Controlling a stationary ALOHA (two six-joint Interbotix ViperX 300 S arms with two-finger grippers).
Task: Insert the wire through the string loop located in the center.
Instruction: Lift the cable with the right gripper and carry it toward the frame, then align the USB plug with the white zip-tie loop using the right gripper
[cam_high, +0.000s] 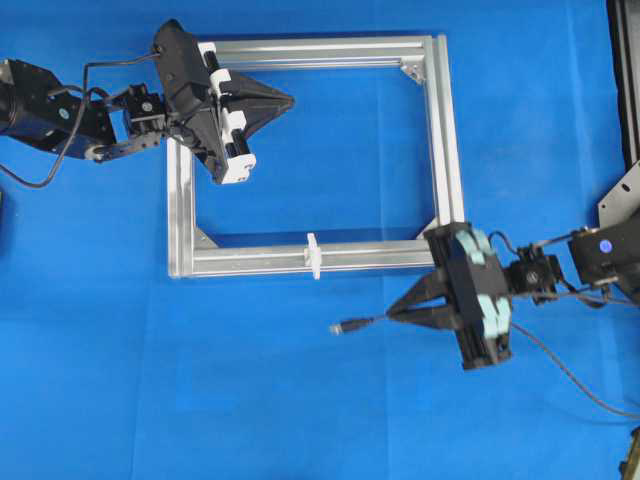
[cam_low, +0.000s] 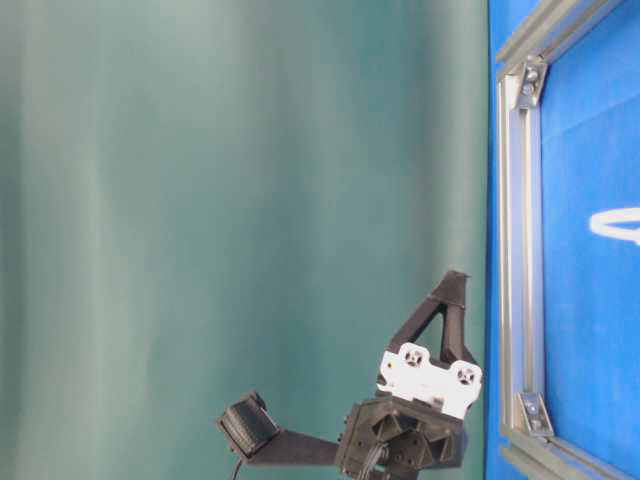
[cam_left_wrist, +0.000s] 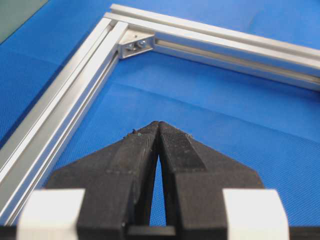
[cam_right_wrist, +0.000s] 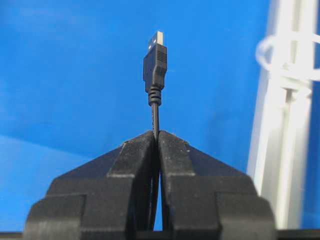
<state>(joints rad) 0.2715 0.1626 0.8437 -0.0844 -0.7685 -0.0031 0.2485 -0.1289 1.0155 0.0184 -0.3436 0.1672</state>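
a bright blue cloth is covering the whole tabletop, lying flat and smooth under even light. in the table-level view a plain teal-green curtain is hanging behind the tabletop, falling in soft vertical folds. something dark is showing along the right edge of the overhead view.

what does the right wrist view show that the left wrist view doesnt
Only the right wrist view shows the wire, pinched in the shut right end effector with its plug pointing away, and the white string loop, blurred, on a frame bar at the right edge. Only the left wrist view shows the left end effector, shut on nothing, and a silver corner bracket where two bars meet. Both show the aluminium frame and the blue table cover.
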